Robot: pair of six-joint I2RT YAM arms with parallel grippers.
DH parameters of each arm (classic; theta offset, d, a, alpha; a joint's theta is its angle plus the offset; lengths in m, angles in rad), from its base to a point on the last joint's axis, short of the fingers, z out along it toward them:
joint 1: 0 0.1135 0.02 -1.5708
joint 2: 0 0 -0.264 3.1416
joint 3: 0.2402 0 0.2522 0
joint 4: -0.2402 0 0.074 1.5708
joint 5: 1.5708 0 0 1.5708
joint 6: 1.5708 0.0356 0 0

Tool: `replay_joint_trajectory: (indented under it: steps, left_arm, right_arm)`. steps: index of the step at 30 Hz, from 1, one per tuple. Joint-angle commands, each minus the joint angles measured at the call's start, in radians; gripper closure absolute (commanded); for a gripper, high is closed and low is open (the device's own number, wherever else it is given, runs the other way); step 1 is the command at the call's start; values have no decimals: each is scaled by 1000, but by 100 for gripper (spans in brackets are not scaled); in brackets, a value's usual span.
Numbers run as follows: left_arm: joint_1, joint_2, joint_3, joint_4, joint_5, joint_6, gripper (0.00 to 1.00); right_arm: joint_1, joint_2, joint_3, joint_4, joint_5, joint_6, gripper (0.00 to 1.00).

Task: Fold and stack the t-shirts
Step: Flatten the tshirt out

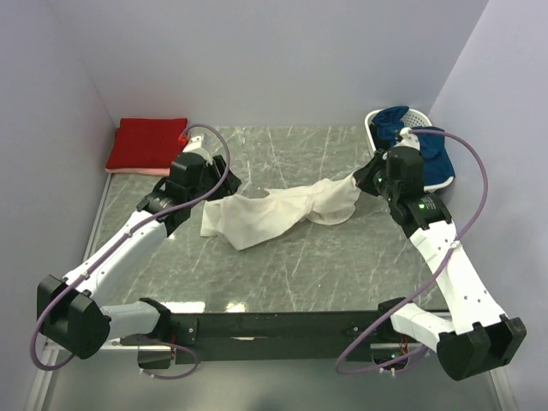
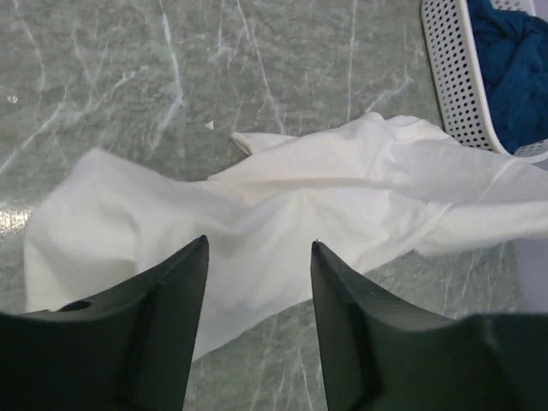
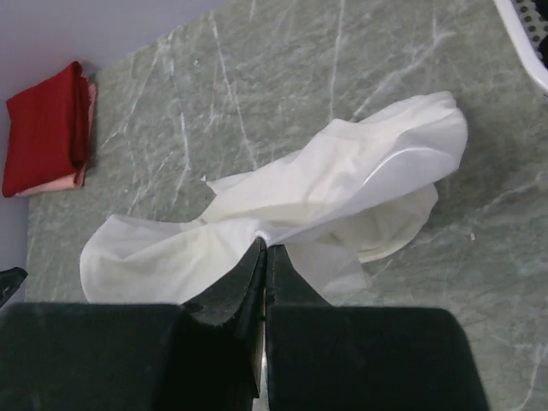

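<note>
The cream t-shirt (image 1: 274,214) lies crumpled and stretched across the middle of the table. My right gripper (image 1: 363,181) is shut on its right end; in the right wrist view the closed gripper (image 3: 264,243) pinches a fold of the cream t-shirt (image 3: 342,180). My left gripper (image 1: 216,197) is open at the shirt's left end; in the left wrist view the left gripper (image 2: 259,244) hovers over the edge of the cream t-shirt (image 2: 300,205) and holds nothing. The red t-shirt (image 1: 145,144) lies folded on the pale pink t-shirt (image 1: 135,171) at the back left, also in the right wrist view (image 3: 47,124).
A white slatted basket (image 1: 373,128) with blue cloth (image 1: 419,150) in it stands at the back right, just behind my right gripper. It also shows in the left wrist view (image 2: 454,77). Walls close the table at the back and both sides.
</note>
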Motion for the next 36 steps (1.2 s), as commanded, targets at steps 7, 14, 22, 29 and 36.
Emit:
replay_joint_trajectory:
  steps: [7, 14, 22, 29, 36]
  left_arm:
    - [9, -104, -211, 42, 43, -91, 44]
    - [0, -266, -507, 87, 16, -224, 46]
    - [-47, -156, -544, 200, 23, -221, 40]
    - [-71, -27, -489, 258, 4, -211, 37]
    - [-71, 92, -439, 321, -21, -210, 36]
  right_arm:
    - [-125, 26, 11, 21, -93, -33, 100]
    - [-200, -5, 30, -4, -81, -41, 100]
    - [-258, -8, 128, -33, -122, -22, 100]
    - [-301, 50, 248, -44, -111, -4, 100]
    - [-329, 151, 344, -24, -139, 18, 100]
